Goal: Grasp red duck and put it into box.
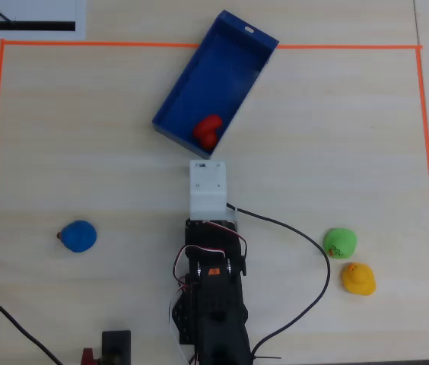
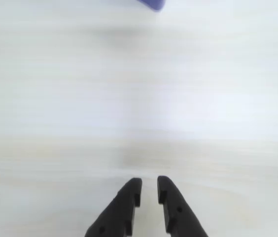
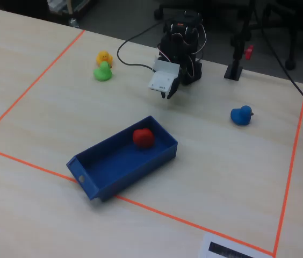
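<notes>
Gripper [image 2: 149,183] showing in wrist view as two dark fingers coming up from the bottom edge, tips nearly together with only a thin slit between them, nothing sitting in that slit. Below the tips, only pale blurred table [image 2: 139,98]. In fixed view the gripper [image 3: 168,93] is hanging under the white wrist block, above bare wood, holding nothing; its fingers are too small there to judge the gap. In overhead view the fingers are hiding beneath the white block, so no reading of them from that angle.

Reading overhead view left to right, relative to the arm:

- Blue duck [image 1: 78,236] sitting well off to the left of the arm, apart from everything else.
- Box [image 1: 239,53] lying just beyond the white wrist block, tilted diagonally, near end closest to the gripper, far end crossing the orange tape line [image 1: 85,43].
- Red duck [image 1: 208,131] resting inside the box, at its near end, close to the corner nearest the gripper. Not touching the gripper; a strip of bare table and the box wall lying between them.
- Green duck [image 1: 340,242] and orange-yellow duck [image 1: 358,278] sitting well off to the right, the two just beside each other.

Fixed view agreeing: red duck [image 3: 143,137] sitting in the box [image 3: 103,180] at the end nearest the arm. Wrist view catching only a sliver of blue at the top edge; the duck itself not appearing there.
</notes>
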